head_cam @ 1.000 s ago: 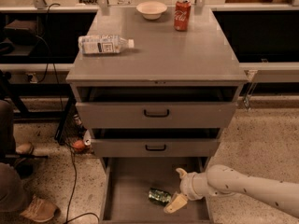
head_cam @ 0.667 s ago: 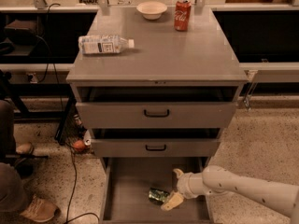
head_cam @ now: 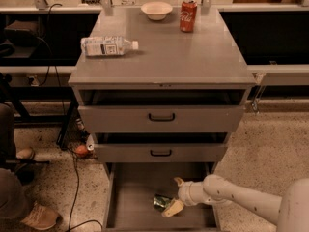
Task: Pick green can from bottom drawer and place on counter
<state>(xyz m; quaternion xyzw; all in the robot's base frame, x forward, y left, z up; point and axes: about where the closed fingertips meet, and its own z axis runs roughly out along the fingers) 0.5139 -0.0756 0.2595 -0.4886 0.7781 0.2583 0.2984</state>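
Note:
The green can (head_cam: 161,202) lies on its side on the floor of the open bottom drawer (head_cam: 130,197), midway between its sides. My gripper (head_cam: 175,195) reaches in from the lower right on a white arm. One pale finger (head_cam: 172,208) lies against the can's right end. The other finger (head_cam: 179,181) points up, well apart from the first, so the gripper is open around nothing. The grey counter (head_cam: 174,57) is the cabinet top above the three drawers.
On the counter lie a plastic water bottle (head_cam: 107,46) at the left, a white bowl (head_cam: 156,9) at the back and a red Coca-Cola can (head_cam: 188,14) beside it. Two upper drawers (head_cam: 161,117) stand slightly open. Cables and a person's shoes (head_cam: 41,217) are on the left floor.
My gripper has moved mainly down in the bottom drawer, closing in on the green can's right end. The can has not moved.

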